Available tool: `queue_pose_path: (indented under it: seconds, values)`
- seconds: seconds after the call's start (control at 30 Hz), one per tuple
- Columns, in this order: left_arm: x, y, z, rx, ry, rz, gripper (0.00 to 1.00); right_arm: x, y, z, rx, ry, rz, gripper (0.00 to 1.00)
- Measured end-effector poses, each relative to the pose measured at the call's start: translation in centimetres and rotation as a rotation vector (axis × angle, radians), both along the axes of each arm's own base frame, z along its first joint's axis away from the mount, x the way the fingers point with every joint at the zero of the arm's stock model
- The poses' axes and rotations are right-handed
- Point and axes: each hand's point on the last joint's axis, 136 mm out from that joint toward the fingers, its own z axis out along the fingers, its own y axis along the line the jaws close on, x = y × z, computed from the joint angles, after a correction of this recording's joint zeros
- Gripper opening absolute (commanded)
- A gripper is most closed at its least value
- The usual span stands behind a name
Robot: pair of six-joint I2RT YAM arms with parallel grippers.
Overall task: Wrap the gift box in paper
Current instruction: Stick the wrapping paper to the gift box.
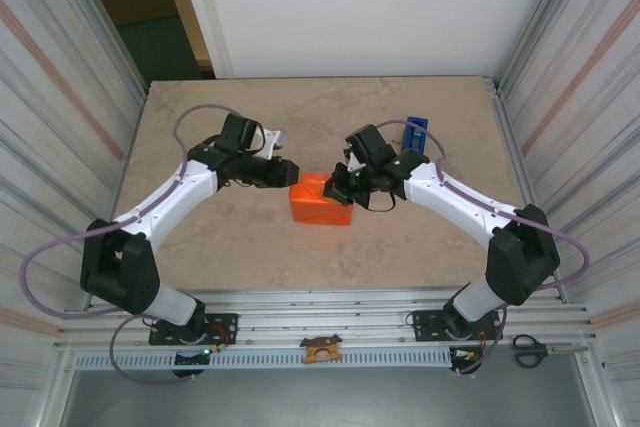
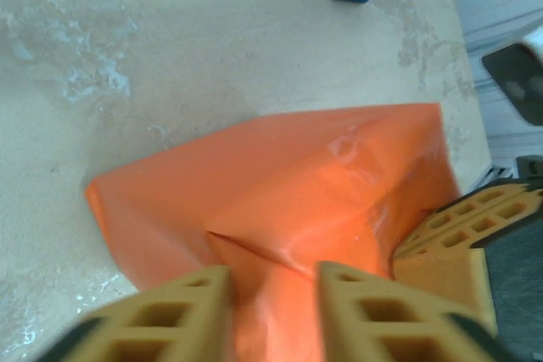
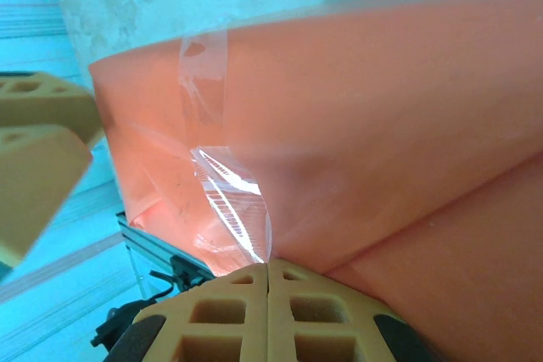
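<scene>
While the paper [image 1: 320, 207] is folded round into a boxy orange parcel, it sits at approx. the ctr of the tabletop [image 1: 200, 247], btwn the two arms. From the left wrist cam the paper's [image 2: 297, 184] top face looks mostly smooth, w/ a diagonal crease on the near side and one far corner standing sharp. From the right wrist cam, clear tape [image 3: 204, 61] shows on it: one strip flat near an edge, another crinkled and shiny lower down by a fold.

The left tool [image 1: 292, 175] is at the parcel's far-left corner. On its own cam its fingers [image 2: 182, 315] stand a little apart. Can't tell whether they pinch any paper there or not.

The right tool [image 1: 338, 187] is at the parcel's right end. Its fingers [image 3: 229, 315] are pressed together, no gap, and the paper's edge comes down right to the seam btwn them. Can't tell if any paper is caught there. The left wrist cam sees those same fingers against the parcel's right corner.

Further out, a blue tape dispenser [image 1: 415, 134] stands beyond the right arm, apart from the parcel. Black-handled scissors [image 1: 530, 350] lie on the metal rail at the near right, off the tabletop.
</scene>
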Motion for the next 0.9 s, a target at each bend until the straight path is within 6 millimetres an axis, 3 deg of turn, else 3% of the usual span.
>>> queue_pose_path:
  seconds: [0.03,0.23,0.33,0.47,0.63,0.9]
  values:
    - [0.1,-0.4,0.7,-0.027,-0.014,-0.006,0.06,0.0,0.0,0.0,0.000,-0.001,0.000,0.00]
    - [-0.4,-4.5,5.3,-0.167,-0.075,-0.126,0.06,0.1,0.0,0.0,0.002,-0.003,-0.001,0.00]
    - [-0.3,-6.4,6.2,-0.188,-0.086,-0.173,0.05,0.1,0.0,0.0,0.002,-0.003,-0.001,0.00]
    - [-0.1,-7.6,3.9,-0.166,-0.023,-0.194,0.05,0.1,0.0,0.0,0.002,-0.003,-0.001,0.00]
    - [-0.2,-7.5,0.7,-0.113,0.072,-0.185,0.04,0.2,0.1,0.0,0.003,-0.006,-0.002,0.00]
    - [-0.6,-7.2,-1.0,-0.098,0.092,-0.185,0.05,0.0,0.0,0.0,0.002,0.001,0.000,0.00]
